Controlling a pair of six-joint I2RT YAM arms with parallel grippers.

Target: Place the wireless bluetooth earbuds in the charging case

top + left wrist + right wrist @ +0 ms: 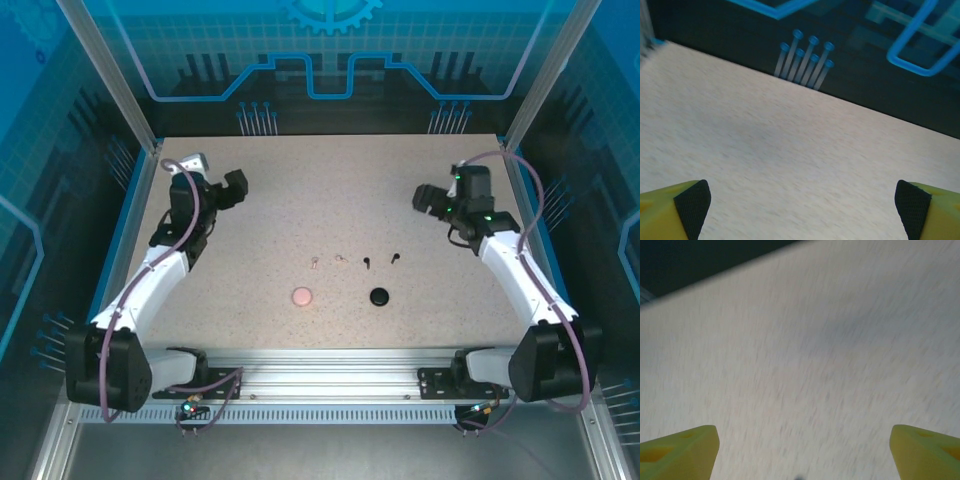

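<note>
Several tiny earbuds lie in a row mid-table: two pale ones and two black ones. Just nearer the arms sit a round pink charging case and a round black charging case. My left gripper hovers far left of the row, and in its wrist view the left gripper is wide open over bare table. My right gripper hovers at the right, back from the row. It too is open and holds nothing, as the right gripper shows in its blurred wrist view.
The speckled tabletop is ringed by blue-lit enclosure walls and corner posts. An aluminium rail with the arm bases runs along the near edge. A small dark spot shows at the bottom of the right wrist view.
</note>
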